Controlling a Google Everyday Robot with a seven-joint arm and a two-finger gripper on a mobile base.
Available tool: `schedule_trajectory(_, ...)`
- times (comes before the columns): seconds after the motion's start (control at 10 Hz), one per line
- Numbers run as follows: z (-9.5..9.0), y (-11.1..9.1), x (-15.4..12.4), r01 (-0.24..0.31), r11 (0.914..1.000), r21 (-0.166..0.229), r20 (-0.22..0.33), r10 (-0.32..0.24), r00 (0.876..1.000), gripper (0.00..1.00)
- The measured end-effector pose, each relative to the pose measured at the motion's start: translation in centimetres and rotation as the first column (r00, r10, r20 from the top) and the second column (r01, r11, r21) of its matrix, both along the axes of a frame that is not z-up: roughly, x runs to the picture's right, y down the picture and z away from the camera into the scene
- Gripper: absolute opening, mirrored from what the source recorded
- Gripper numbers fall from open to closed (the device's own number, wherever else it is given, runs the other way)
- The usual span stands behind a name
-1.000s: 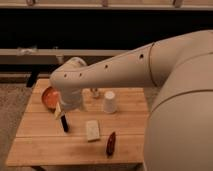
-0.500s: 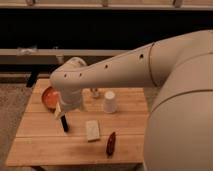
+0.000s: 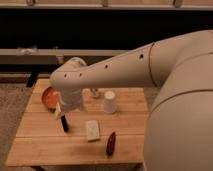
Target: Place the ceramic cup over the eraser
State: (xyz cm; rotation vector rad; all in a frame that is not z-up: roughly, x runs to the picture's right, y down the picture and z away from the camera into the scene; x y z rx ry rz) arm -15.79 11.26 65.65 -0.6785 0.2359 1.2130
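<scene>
The ceramic cup (image 3: pixel 110 101) is plain white and tapered, and stands mouth down on the wooden table (image 3: pixel 45 145), right of centre at the back. The eraser (image 3: pixel 92 130) is a pale rectangular block lying flat in front of the cup, towards the left. My gripper (image 3: pixel 62 119) hangs from the white arm (image 3: pixel 115 67) over the left part of the table. It is to the left of the eraser and well left of the cup, touching neither.
An orange pan (image 3: pixel 48 96) sits at the back left, partly behind my wrist. A small pale shaker bottle (image 3: pixel 95 93) stands just left of the cup. A dark red object (image 3: pixel 111 143) lies near the front edge. My large white body fills the right side.
</scene>
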Motion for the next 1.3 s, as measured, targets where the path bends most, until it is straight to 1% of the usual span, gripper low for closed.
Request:
schedule_trajectory(0.9,0.2,0.1,0.1,0.0,1.0,-0.004,-0.002,0.0,1.0,0.8)
schedule_trajectory(1.0,0.7,0.0,0.5,0.001,1.0,-0.008,-0.005,-0.001,1.0,0.8)
schedule_trajectory(1.1,1.7,-0.4,1.5,0.004,0.9999,-0.012,-0.017,-0.004,1.0,0.8)
schedule_trajectory(1.2,2.7,-0.8,2.5,0.008,0.9998,-0.02,-0.031,-0.009,0.999,0.8)
schedule_trajectory(1.3,4.2,-1.6,3.9,0.014,0.9996,-0.023,-0.051,-0.016,0.999,0.8)
